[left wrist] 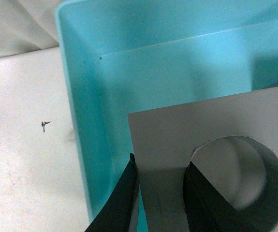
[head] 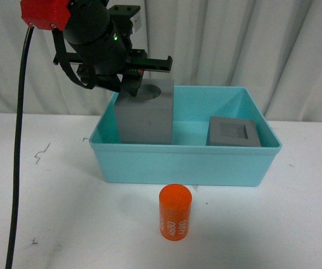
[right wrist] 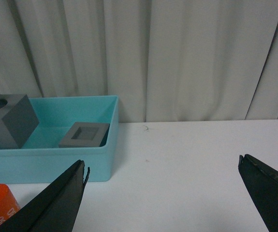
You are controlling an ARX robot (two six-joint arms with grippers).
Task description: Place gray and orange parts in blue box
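One gray cube point(head: 144, 120) pinched in my left gripper point(left wrist: 161, 163), still well above the blue box point(head: 183, 165) floor; lower squarely, then release.

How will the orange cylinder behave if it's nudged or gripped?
Probably rigid: the orange cylinder keeps crisp edges, like moulded plastic. It stands upright on the table, not much taller than wide, so a low nudge likely slides it; if tipped, its round side would roll. The smooth curved wall may slip in a flat-sided grip.
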